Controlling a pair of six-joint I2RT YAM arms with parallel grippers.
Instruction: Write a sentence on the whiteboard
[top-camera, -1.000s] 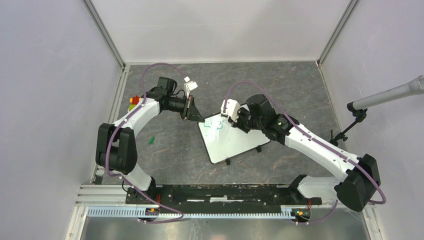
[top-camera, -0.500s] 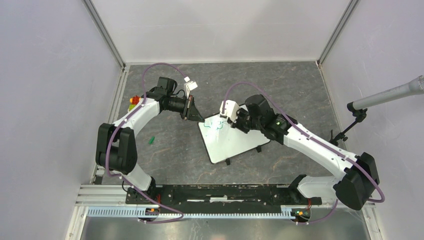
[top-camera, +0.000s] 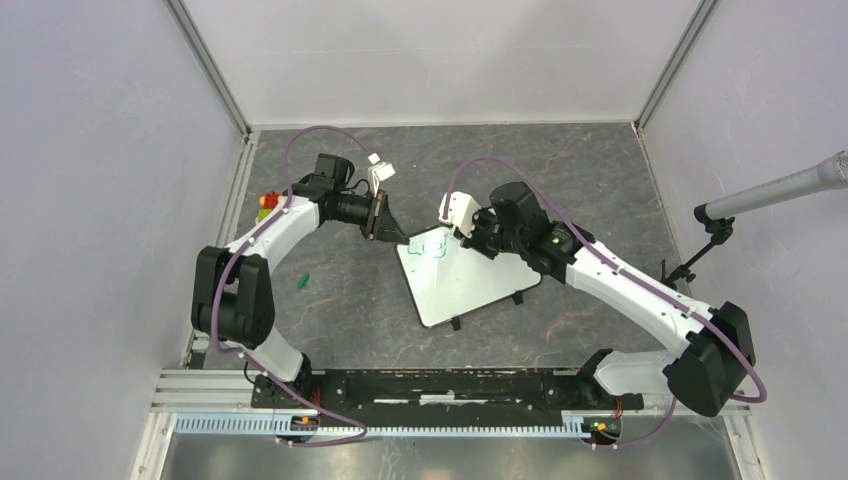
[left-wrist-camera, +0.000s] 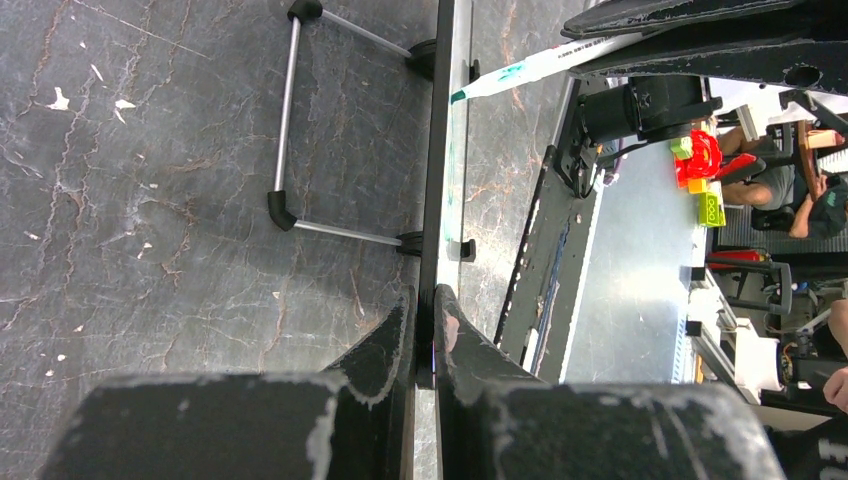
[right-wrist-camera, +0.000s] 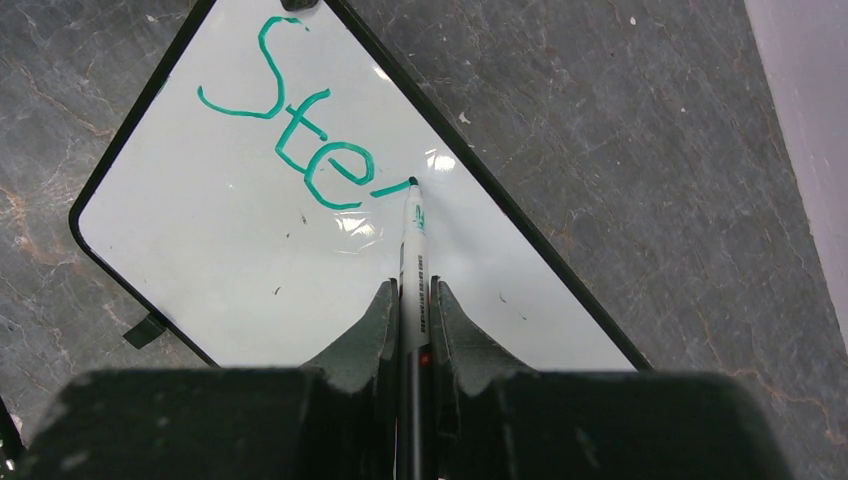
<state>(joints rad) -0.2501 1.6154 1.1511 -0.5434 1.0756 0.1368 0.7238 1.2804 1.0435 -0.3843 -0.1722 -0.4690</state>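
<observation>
The whiteboard (top-camera: 462, 283) lies tilted on the dark table, black-framed, with small feet. My left gripper (top-camera: 392, 232) is shut on its far left corner; in the left wrist view the whiteboard (left-wrist-camera: 432, 170) is a thin dark strip edge-on between my fingers (left-wrist-camera: 424, 318). My right gripper (right-wrist-camera: 411, 290) is shut on a white marker (right-wrist-camera: 414, 250) whose green tip touches the whiteboard (right-wrist-camera: 250, 250). The sentence (right-wrist-camera: 300, 120) reads "Ste" in green, with a short stroke running to the tip. It shows faintly in the top view (top-camera: 430, 247).
A small green cap (top-camera: 301, 280) lies on the table left of the board. Red and green blocks (top-camera: 267, 202) sit by the left arm. A grey pole with a black clamp juts in at the right. The wire stand (left-wrist-camera: 290, 130) shows under the board.
My right gripper with the marker has shifted slightly across the board's face. The left arm and the board have not moved.
</observation>
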